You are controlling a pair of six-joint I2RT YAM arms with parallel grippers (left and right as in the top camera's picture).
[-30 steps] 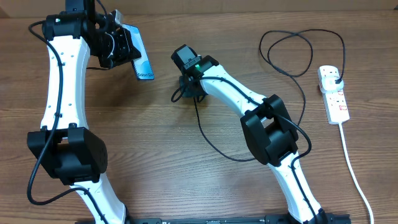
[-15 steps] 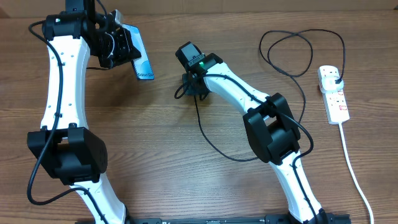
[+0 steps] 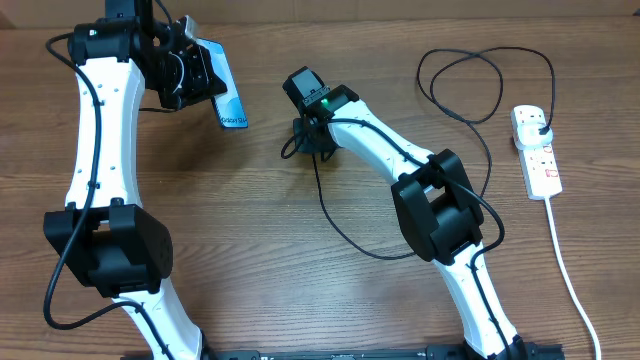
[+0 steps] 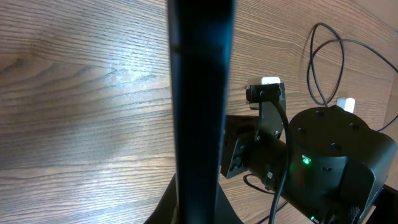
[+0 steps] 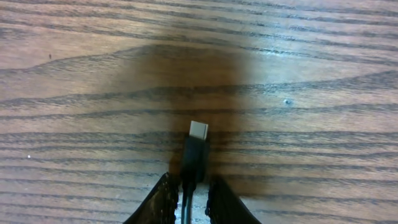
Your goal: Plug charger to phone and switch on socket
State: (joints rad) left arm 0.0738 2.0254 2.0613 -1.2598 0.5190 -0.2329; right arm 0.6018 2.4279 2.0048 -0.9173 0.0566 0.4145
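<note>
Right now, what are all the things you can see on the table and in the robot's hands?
phone: one, light blue screen with a dark rim, held up off the table at the far left
charger cable: one, thin and black, loops at the far right, then runs across to the middle
power strip: one, white with red switches, at the right edge, with a white plug in it
table: one, brown wood, under everything
left gripper: one, black, shut on the phone
right gripper: one, black, part open around the charger cable just behind its tip
</note>
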